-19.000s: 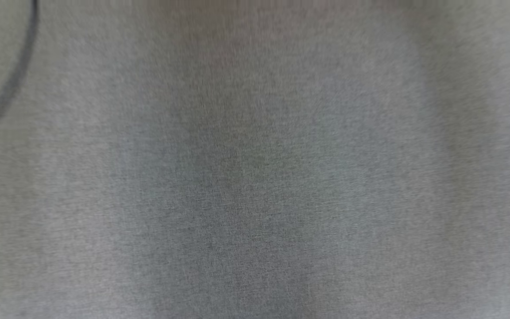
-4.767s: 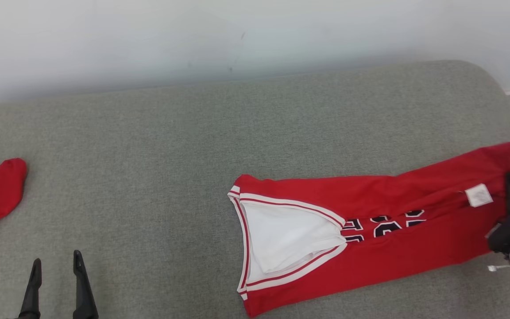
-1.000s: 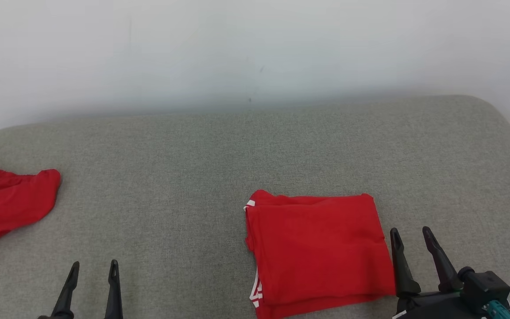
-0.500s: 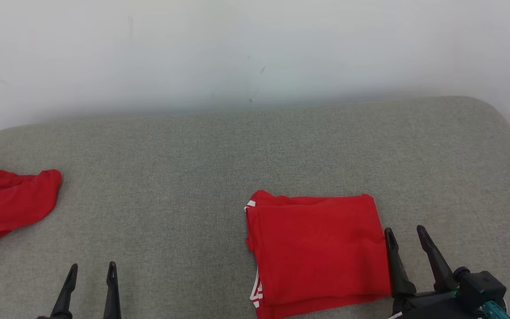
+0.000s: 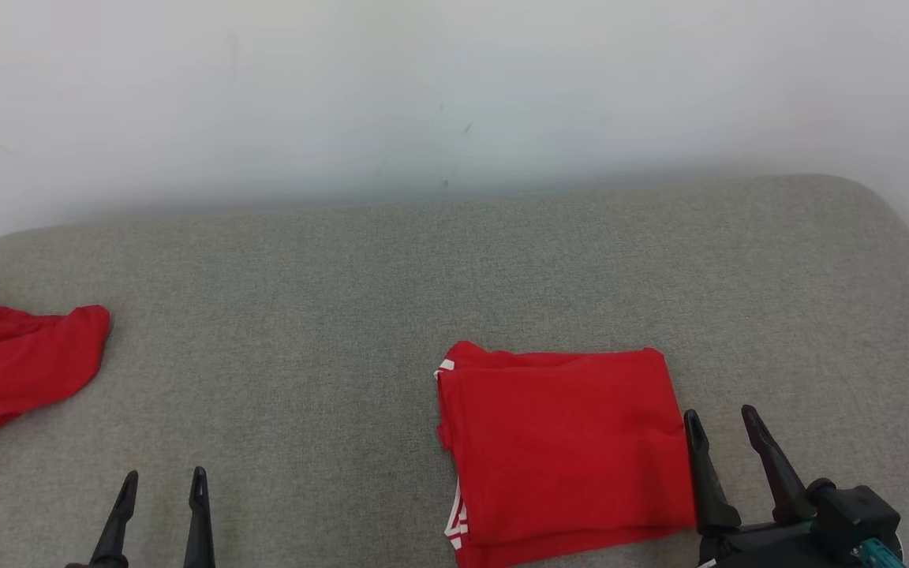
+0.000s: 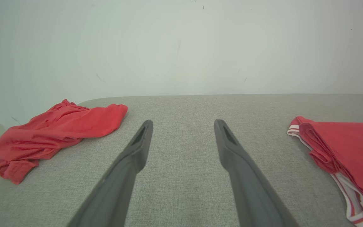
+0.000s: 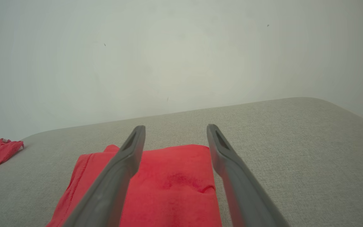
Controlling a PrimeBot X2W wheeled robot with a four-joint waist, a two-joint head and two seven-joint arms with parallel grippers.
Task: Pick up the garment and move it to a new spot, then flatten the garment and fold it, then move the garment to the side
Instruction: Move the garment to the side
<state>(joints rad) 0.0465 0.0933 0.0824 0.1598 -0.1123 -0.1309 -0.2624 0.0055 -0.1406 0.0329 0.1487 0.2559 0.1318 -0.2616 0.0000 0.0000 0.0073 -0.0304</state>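
- Currently the garment (image 5: 565, 450) lies folded into a compact red packet on the grey cushion (image 5: 344, 300), right of centre and towards the near edge in the head view.
- The packet is close to square, with no marked long axis. White-striped trim shows along its left edge, where the stacked layers are exposed. Its right edge is plain and straight.
- Right gripper (image 5: 719, 412): fingers spread apart, nothing between them. It stands just beside the packet's right edge with its tips pointing towards the wall (image 5: 423, 95). In the right wrist view the packet lies beneath and to the left of the fingers, and the left finger crosses over the cloth. Whether that finger touches the cloth cannot be determined.
- Left gripper (image 5: 165, 473): fingers likewise spread and empty. It is well apart from the packet, with bare cushion between them.
- A second, crumpled red garment (image 5: 13, 363) lies at the far left edge of the cushion, clear of both grippers.
- Assessment: flattening and folding look complete, and the shift to the side is outstanding.
- Assessment: the right arm is plainly the nearer. Since the packet lies to the left of its fingers, a short leftward move over the right edge should suffice.
- Risk: a pinch on the top layer alone could peel the fold open, so all layers at that edge should be taken together.
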